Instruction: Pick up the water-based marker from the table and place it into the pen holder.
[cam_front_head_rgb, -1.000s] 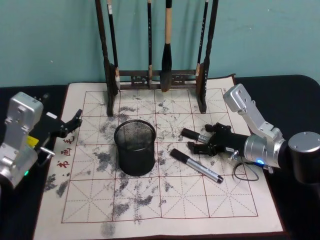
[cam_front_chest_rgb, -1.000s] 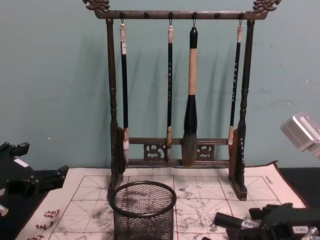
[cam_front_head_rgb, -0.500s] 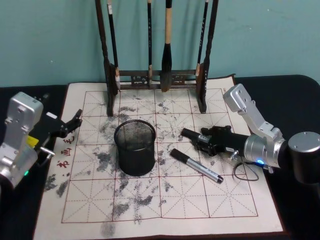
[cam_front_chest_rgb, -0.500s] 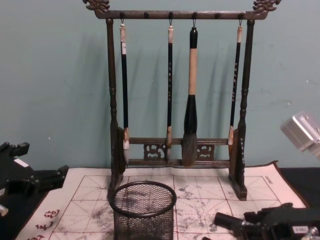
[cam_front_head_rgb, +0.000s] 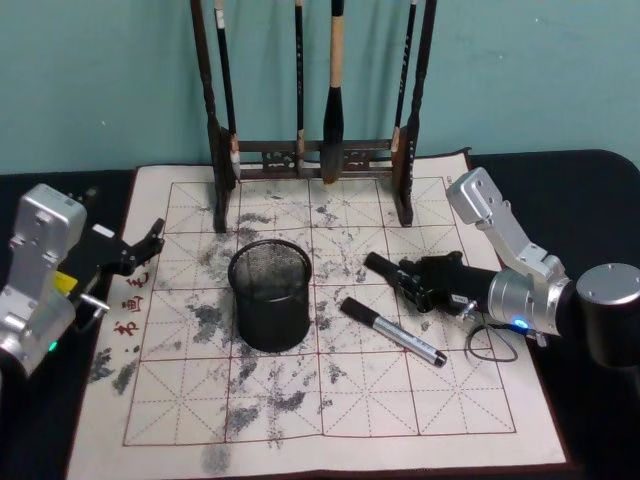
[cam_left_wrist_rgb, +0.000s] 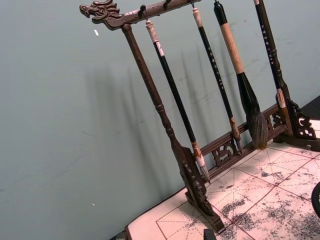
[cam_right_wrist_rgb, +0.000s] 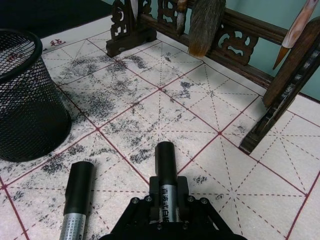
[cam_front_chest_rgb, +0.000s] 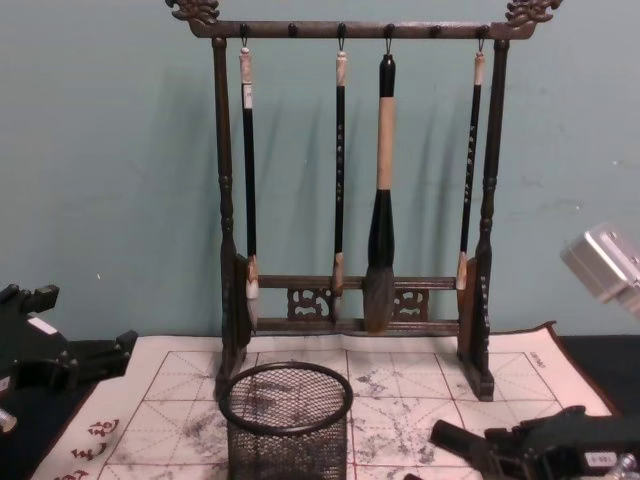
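Observation:
My right gripper (cam_front_head_rgb: 412, 281) is shut on a water-based marker (cam_front_head_rgb: 384, 267), a thick pen with a black cap, low over the cream gridded mat of the table (cam_front_head_rgb: 330, 400). In the right wrist view the marker's black cap (cam_right_wrist_rgb: 165, 159) sticks out ahead of the gripper (cam_right_wrist_rgb: 164, 199), and its printed grey barrel sits between the fingers. In the chest view the cap (cam_front_chest_rgb: 450, 438) tilts slightly upward. A second marker (cam_front_head_rgb: 392, 331) lies flat on the mat beside it (cam_right_wrist_rgb: 79, 195). The black mesh pen holder (cam_front_head_rgb: 270, 293) stands upright to the left of the right gripper. My left gripper (cam_front_head_rgb: 150, 240) rests open at the mat's left edge.
A tall dark wooden brush rack (cam_front_head_rgb: 315, 155) with several hanging brushes stands at the back of the mat (cam_front_chest_rgb: 350, 300). A thin black cable loop (cam_front_head_rgb: 490, 345) lies near my right wrist. The front strip of the mat holds only ink stains.
My right gripper went from open around the marker to shut on it. The marker's cap end has since shifted and tipped up a little. The left arm has not moved.

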